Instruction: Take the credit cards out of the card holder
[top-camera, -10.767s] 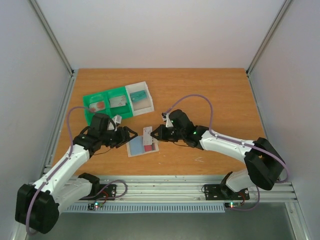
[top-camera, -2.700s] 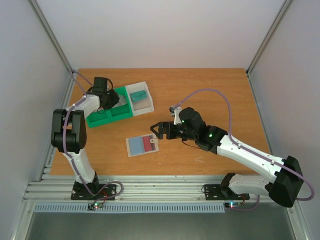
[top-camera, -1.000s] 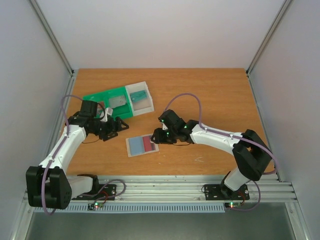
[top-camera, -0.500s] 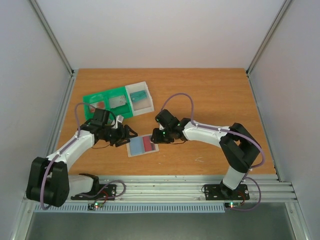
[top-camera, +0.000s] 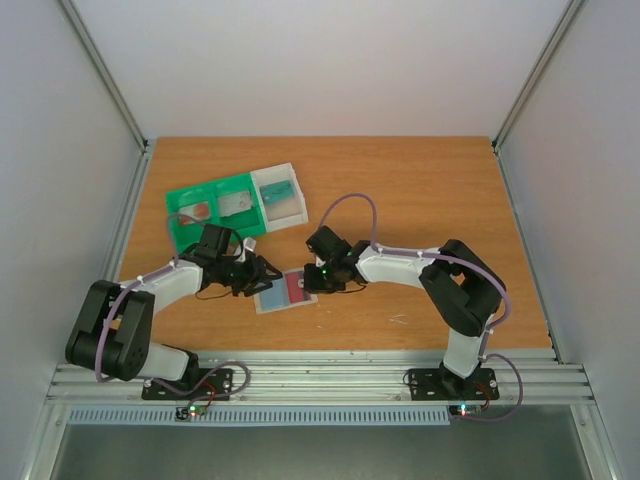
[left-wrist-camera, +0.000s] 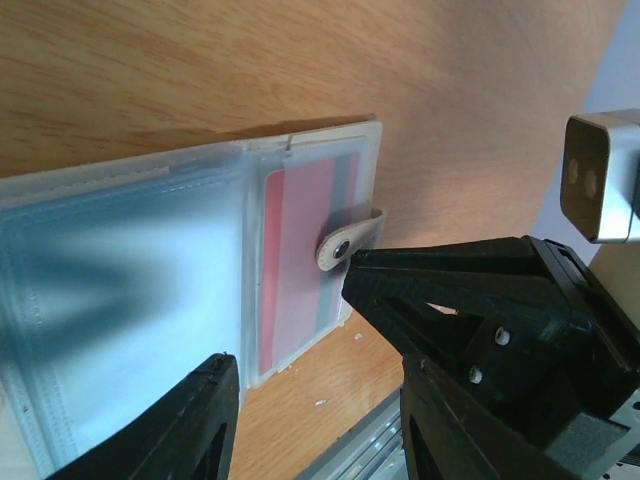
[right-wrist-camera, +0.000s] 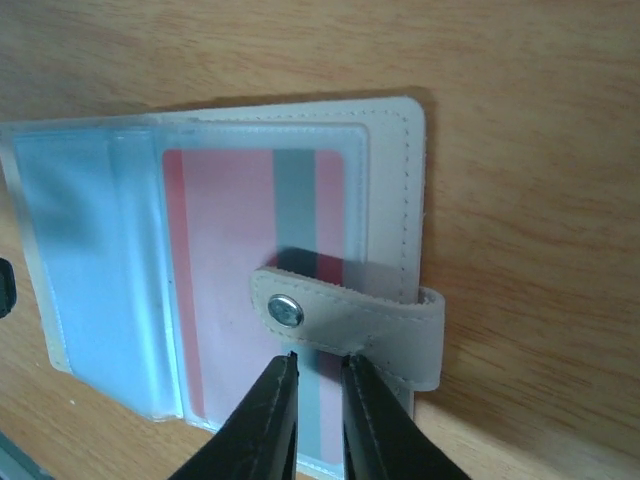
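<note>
Wooden tabletop (top-camera: 420, 200): arms have converged on the flat pale blue-grey card holder (top-camera: 285, 291); left jaws half-open, right jaws narrowed, empty, over its pink plastic card (right-wrist-camera: 230, 250), so extraction is likely next.

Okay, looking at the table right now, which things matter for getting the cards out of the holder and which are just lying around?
Part of the job: card holder, open flat; pink card in its pocket; reddish card, grey card, teal card, already out.
Just there: green-and-white tray that those three lie in; table.
</note>
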